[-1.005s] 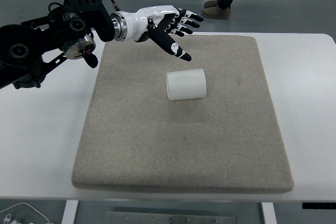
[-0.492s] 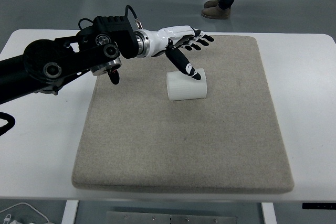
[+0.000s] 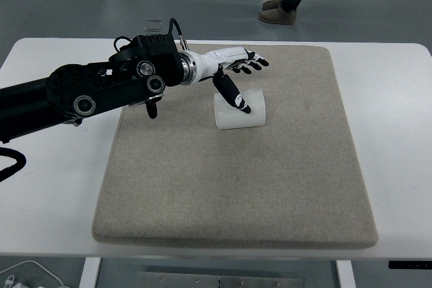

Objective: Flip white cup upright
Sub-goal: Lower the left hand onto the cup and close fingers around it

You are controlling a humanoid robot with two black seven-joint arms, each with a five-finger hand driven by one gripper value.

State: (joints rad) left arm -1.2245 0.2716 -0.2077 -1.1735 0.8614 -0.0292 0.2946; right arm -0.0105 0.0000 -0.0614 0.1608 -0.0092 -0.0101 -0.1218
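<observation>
Lying on its side on the grey mat, the white cup could roll toward 6 o'clock if the left hand, fingers spread and holding nothing, nudges it from 11 o'clock.

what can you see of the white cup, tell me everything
The white cup is a plain cylinder, matte and faintly ribbed, perhaps paper or plastic. It lies on its side on the grey mat, in the mat's upper middle, long axis running left to right. The left hand reaches over it with fingers spread, and its thumb crosses the cup's top; actual contact cannot be told. Which end is open is unclear.
</observation>
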